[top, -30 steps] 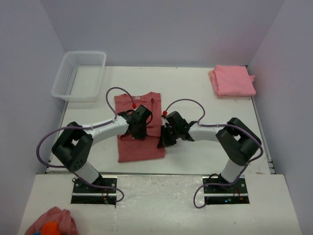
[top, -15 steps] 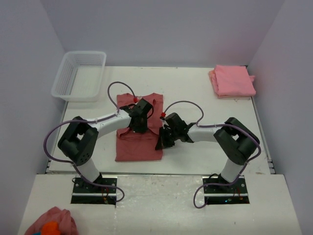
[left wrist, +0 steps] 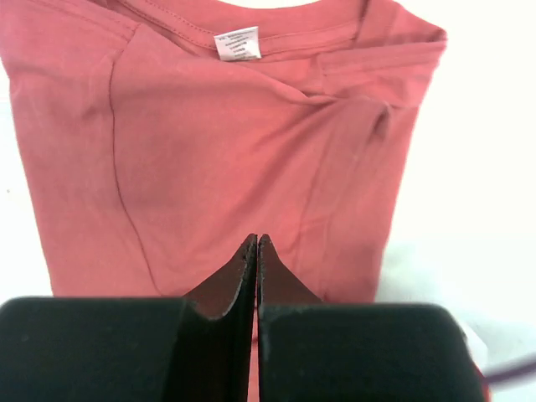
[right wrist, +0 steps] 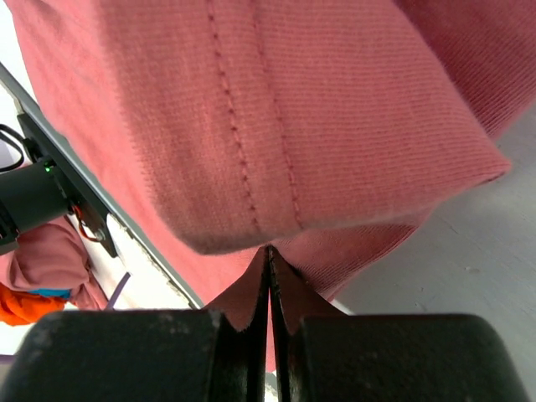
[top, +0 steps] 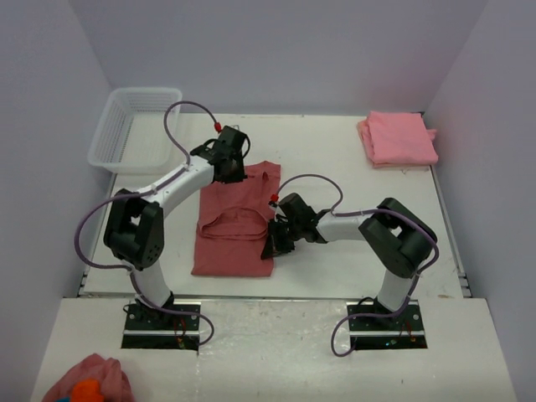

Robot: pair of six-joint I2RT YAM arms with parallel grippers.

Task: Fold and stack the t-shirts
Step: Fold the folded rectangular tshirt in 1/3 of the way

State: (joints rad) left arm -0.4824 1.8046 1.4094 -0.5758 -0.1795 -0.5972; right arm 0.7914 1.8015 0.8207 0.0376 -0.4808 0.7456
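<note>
Red t-shirt (top: 234,243) lies flat, long way, under and between both grippers. A raised crease crosses its middle.

Left gripper (top: 234,163) sits over the shirt's far end with jaws together and nothing between them. In the wrist view (left wrist: 256,243) the shirt (left wrist: 209,151) spreads ahead of the tips, collar and white label (left wrist: 239,43) farthest out.

Right gripper (top: 270,245) is at the shirt's right edge, jaws together. In the wrist view (right wrist: 270,251) its tips are right against a hemmed fold of the shirt (right wrist: 293,100); can't tell if cloth is pinched.

Folded pink t-shirts (top: 398,138) are stacked well beyond and right of the right gripper. White basket (top: 134,126) sits left of the left gripper. All are on the white table (top: 335,167). Pink lump with orange patch (top: 88,383) lies off the table, behind the left arm's base.
</note>
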